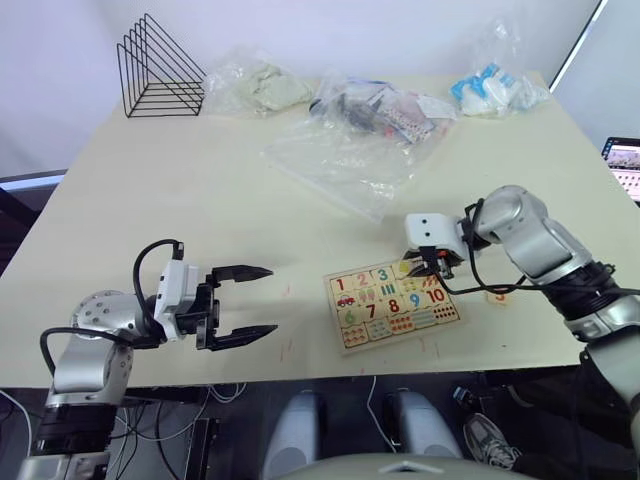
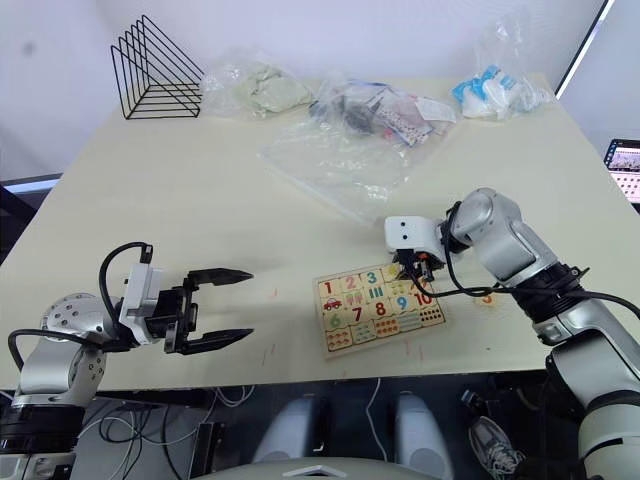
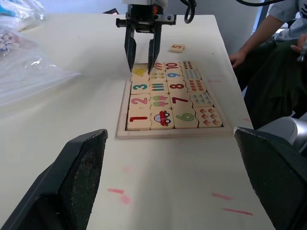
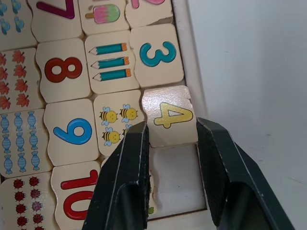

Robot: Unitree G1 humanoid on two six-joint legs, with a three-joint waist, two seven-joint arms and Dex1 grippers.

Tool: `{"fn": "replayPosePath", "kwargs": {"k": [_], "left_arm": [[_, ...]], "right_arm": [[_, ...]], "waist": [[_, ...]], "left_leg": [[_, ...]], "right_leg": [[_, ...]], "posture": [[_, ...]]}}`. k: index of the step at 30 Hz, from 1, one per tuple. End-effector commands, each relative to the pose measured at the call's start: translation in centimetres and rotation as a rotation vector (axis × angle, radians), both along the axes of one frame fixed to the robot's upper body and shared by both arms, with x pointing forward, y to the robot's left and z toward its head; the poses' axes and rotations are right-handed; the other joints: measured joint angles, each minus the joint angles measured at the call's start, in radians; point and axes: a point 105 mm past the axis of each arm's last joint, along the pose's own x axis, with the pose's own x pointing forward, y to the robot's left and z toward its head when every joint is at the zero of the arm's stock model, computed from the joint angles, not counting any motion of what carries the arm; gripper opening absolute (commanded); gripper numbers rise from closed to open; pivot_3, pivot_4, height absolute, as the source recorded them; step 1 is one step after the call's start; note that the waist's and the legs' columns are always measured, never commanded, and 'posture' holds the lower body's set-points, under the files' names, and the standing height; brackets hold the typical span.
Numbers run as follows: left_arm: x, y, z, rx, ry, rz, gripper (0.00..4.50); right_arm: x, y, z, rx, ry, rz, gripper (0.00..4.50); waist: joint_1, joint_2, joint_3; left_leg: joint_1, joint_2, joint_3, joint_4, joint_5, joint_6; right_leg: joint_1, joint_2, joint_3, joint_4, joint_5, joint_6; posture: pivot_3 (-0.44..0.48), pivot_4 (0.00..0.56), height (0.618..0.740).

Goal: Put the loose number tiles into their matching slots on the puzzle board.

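1. Hovering over the far corner of the puzzle board [image 1: 393, 305], the right gripper [image 4: 170, 132] points down with its two fingers on either side of the yellow 4 tile [image 4: 169, 117].
2. Its fingers stand a little apart, about as wide as that tile; whether they press on it I cannot tell.
3. The 4 tile sits in the board's outer column, next after the teal 3 tile [image 4: 157, 54], and beside a picture tile of bees [image 4: 116, 123].
4. An empty wooden slot [image 4: 178, 176] lies just beyond the 4, inside the frame.
5. The red 1 [image 3: 138, 119], the 2 [image 3: 140, 101], the 3 and the 4 run in one column along the board's edge in the left wrist view.
6. A loose orange 5 tile [image 3: 177, 48] lies on the table [image 1: 180, 200] near the board, outside its frame.
7. The left gripper [image 1: 245, 305] is held over the table well apart from the board, its fingers wide apart and gripping nothing.
8. Clear plastic bags [image 1: 350, 150] and a black wire rack [image 1: 160, 68] rest at the table's far side.
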Motion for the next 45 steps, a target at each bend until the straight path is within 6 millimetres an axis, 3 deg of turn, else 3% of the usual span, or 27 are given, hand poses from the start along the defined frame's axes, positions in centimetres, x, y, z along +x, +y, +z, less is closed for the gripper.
{"fn": "replayPosePath", "kwargs": {"k": [1, 16, 18, 19, 22, 31, 40, 43, 45], "left_arm": [[-0.2, 0.0, 0.5, 0.003, -0.029, -0.010, 4.50], [-0.2, -0.1, 0.3, 0.002, -0.024, -0.010, 4.50], [-0.2, -0.1, 0.3, 0.002, -0.024, -0.010, 4.50], [-0.1, -0.1, 0.3, 0.002, -0.024, -0.010, 4.50], [-0.1, -0.1, 0.3, 0.003, -0.024, -0.010, 4.50], [0.1, -0.1, 0.3, 0.006, -0.025, -0.010, 4.50], [0.2, -0.2, 0.4, 0.006, -0.030, -0.019, 4.50], [0.2, -0.2, 0.4, 0.007, -0.031, -0.021, 4.50], [0.2, -0.3, 0.3, 0.007, -0.030, -0.022, 4.50]], "right_arm": [[0.0, 0.6, 0.9, 0.003, -0.031, 0.035, 0.89], [0.0, 0.9, 0.8, 0.013, -0.020, 0.044, 0.89], [-0.1, 0.9, 0.8, 0.011, -0.016, 0.046, 1.92], [-0.1, 0.8, 0.8, 0.010, -0.017, 0.046, 2.11], [0.1, 0.7, 0.9, 0.009, -0.023, 0.037, 3.51], [0.5, 0.1, 2.0, 0.038, -0.036, 0.011, 3.51], [0.6, -0.3, 3.7, 0.240, -0.053, -0.051, 3.51], [0.6, -0.5, 3.7, 0.303, -0.062, -0.082, 2.63], [0.5, -0.6, 3.6, 0.353, -0.066, -0.104, 1.69]], "waist": [[0.000, 0.000, 0.000], [-0.002, 0.000, 0.000], [-0.002, 0.000, 0.000], [-0.001, 0.000, 0.000], [-0.001, 0.000, 0.000], [0.000, 0.000, 0.000], [0.000, 0.000, 0.000], [0.000, 0.000, 0.000], [0.000, 0.000, 0.000]], "left_leg": [[0.000, 0.000, 0.000, 0.000, 0.000, 0.000], [0.000, 0.000, 0.000, 0.000, 0.000, 0.000], [0.000, 0.000, 0.000, 0.000, 0.000, 0.000], [0.000, 0.000, 0.000, 0.000, 0.000, 0.000], [0.000, 0.000, 0.000, 0.000, 0.000, 0.000], [0.000, 0.000, 0.000, 0.000, 0.000, 0.000], [0.000, 0.000, 0.000, 0.000, 0.000, 0.000], [0.000, 0.000, 0.000, 0.000, 0.000, 0.000], [0.000, 0.000, 0.000, 0.000, 0.000, 0.000]], "right_leg": [[0.000, 0.000, 0.000, 0.000, 0.000, 0.000], [0.000, 0.000, 0.000, 0.000, 0.000, 0.000], [0.000, 0.000, 0.000, 0.000, 0.000, 0.000], [0.000, 0.000, 0.000, 0.000, 0.000, 0.000], [0.000, 0.000, 0.000, 0.000, 0.000, 0.000], [0.000, 0.000, 0.000, 0.000, 0.000, 0.000], [0.000, 0.000, 0.000, 0.000, 0.000, 0.000], [0.000, 0.000, 0.000, 0.000, 0.000, 0.000], [0.000, 0.000, 0.000, 0.000, 0.000, 0.000]], "posture": [[0.000, 0.150, 0.740], [0.000, 0.150, 0.740], [0.000, 0.150, 0.740], [0.000, 0.150, 0.740], [0.000, 0.150, 0.740], [0.000, 0.150, 0.740], [0.000, 0.150, 0.740], [0.000, 0.150, 0.740], [0.000, 0.150, 0.740]]}}
